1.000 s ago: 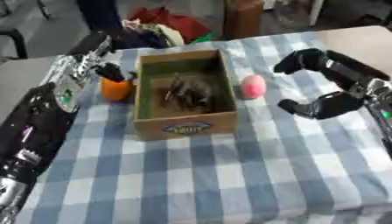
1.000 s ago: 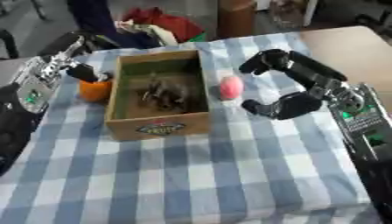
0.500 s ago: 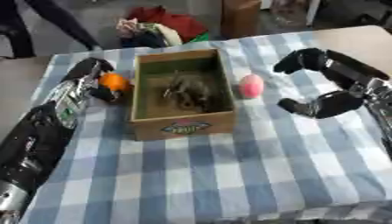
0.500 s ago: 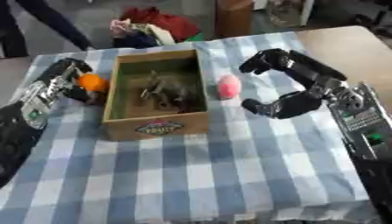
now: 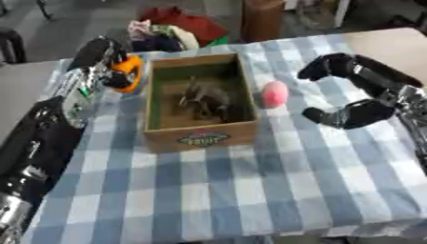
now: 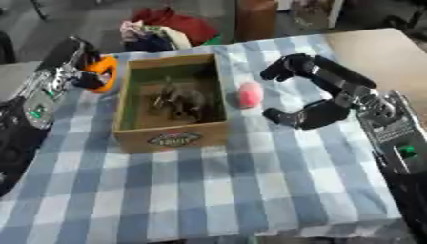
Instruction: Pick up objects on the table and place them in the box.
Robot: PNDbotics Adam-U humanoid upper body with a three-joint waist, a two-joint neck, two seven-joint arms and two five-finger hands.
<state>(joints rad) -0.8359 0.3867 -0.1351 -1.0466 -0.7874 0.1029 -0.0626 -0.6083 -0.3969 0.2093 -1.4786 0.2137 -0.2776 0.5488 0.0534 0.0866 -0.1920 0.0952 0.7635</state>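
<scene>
Orange object (image 5: 129,71): one, rounded, grasped in the curled fingers of the left robot hand (image 5: 106,64), held beside the box's left wall near its far corner, still outside the rim. It is clear of the tabletop.

Cardboard box (image 5: 200,137): one, open-topped, labelled on its near wall, standing on the checked tabletop (image 5: 250,190). It holds one dark, leggy toy figure (image 5: 204,97); its exact kind cannot be made out.

Pink egg-shaped object (image 5: 274,93): one, upright on the cloth just beside the box's right wall, not yet picked up.

Right robot hand (image 6: 321,97): one, fingers curved into an open C facing the pink object, grasping nothing, a gap left between it and the object.

Risks, as judged from here. The orange object sits close to the wall; carried sideways too low, it could catch the rim, shove the box, or slip out and roll off the tabletop's left edge. The pink object looks smooth and rounded; an off-centre closure could squirt it away or pin it against the box wall. A nudged box could also knock the pink object over.

Beyond the far edge: a heap of coloured cloth (image 5: 171,31).
</scene>
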